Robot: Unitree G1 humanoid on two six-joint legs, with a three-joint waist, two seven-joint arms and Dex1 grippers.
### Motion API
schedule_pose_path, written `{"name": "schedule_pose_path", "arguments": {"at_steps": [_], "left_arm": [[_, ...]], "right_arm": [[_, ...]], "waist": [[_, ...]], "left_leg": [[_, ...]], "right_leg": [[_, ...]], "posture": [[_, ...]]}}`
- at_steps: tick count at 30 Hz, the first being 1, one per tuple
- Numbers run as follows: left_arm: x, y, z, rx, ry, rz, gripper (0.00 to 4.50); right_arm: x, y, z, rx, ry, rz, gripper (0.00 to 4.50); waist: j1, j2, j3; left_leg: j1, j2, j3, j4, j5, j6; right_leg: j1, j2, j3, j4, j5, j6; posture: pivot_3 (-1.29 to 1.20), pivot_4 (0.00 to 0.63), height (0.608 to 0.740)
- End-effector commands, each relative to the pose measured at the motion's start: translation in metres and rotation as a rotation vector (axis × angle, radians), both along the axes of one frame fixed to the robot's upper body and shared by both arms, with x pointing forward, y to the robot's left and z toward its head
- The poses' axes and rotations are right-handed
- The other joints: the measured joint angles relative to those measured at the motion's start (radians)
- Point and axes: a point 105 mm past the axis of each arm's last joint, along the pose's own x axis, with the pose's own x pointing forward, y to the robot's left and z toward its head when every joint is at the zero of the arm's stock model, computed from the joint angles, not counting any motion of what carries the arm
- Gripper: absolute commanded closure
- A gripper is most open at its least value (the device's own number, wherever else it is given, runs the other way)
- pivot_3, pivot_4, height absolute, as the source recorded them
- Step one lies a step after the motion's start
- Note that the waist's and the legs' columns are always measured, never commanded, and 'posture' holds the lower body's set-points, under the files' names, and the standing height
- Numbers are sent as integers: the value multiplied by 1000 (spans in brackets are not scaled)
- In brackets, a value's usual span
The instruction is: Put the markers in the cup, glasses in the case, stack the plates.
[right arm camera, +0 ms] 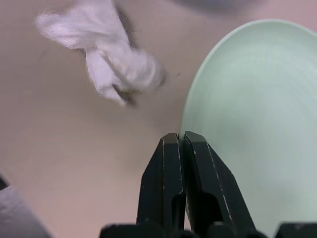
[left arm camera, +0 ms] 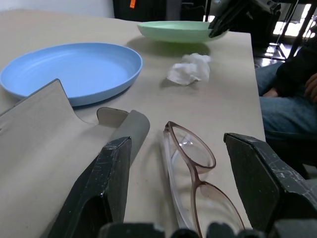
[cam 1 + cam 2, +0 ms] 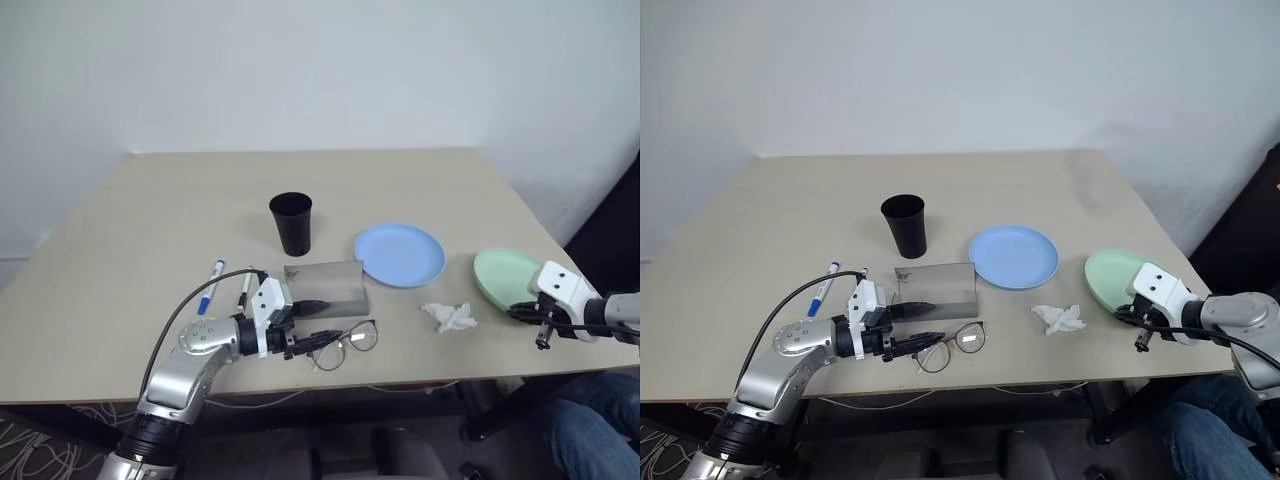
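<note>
Lying at the left of the counter (image 3: pixel 120 250), the two markers are seen side by side, the blue-capped marker (image 3: pixel 211 285) left of the dark-capped marker (image 3: pixel 243 289). Just right of them, the left end effector (image 3: pixel 308 323) is held partly open, with nothing gripped. Its fingers are spread around the glasses (image 3: pixel 348 341), which rest at the near edge. One finger is laid over the grey case (image 3: pixel 330 283), whose flap is seen folded open. The black cup (image 3: pixel 291 223) is stood upright just beyond the case. The blue plate (image 3: pixel 400 253) is set right of the case. A crumpled tissue (image 3: pixel 448 316) is seen nearer, between the two plates. The green plate (image 3: pixel 505 273) is placed at the right edge. The right end effector (image 1: pixel 183 141) is clenched shut at the green plate's rim; it cannot be told whether the rim is pinched.
</note>
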Motion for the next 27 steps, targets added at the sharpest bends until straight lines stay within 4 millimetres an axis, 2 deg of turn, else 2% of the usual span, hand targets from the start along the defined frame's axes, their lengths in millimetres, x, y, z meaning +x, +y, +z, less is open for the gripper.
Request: {"name": "schedule_pose_path", "arguments": {"at_steps": [1,8,11,17,20,23,27], "left_arm": [[5,-3,11,-9,-54,-9,1360],[7,-3,10,-8,-53,-10,1360],[11,-4,10,-6,-60,-6,1360],[22,2,12,3,-86,32,1360],[25,6,13,5,-91,50,1360],[25,8,13,7,-93,58,1360],[24,13,13,12,-96,78,1360]], "right_arm": [[25,2,29,-3,-169,5,4482],[55,28,53,-1,-300,124,4482],[71,58,56,-17,-336,247,4482],[94,99,52,0,-336,376,4482],[105,119,50,23,-326,415,4482],[111,132,48,31,-311,450,4482],[109,157,35,47,-231,535,4482]], "waist": [[0,1,0],[0,2,0],[-3,3,0],[-1,3,0],[0,3,0],[-1,3,0],[-1,2,0]], "left_leg": [[0,1,0,0,0,0],[11,0,-4,-1,0,0],[14,0,-5,-1,0,0],[15,1,-4,-1,0,0],[15,0,-1,0,0,0],[15,-1,2,3,0,-1],[17,-3,2,3,1,-1]], "right_leg": [[-1,0,-3,0,0,0],[-1,0,-12,3,2,-4],[0,0,-14,3,2,-4],[-2,0,-16,2,3,-4],[-4,-1,-13,7,8,-13],[-9,-1,-7,20,11,-17],[-13,1,-2,30,19,-29]], "posture": [[0,0,740],[0,0,740],[0,0,740],[0,0,740],[0,0,740],[0,0,740],[0,0,740]]}}
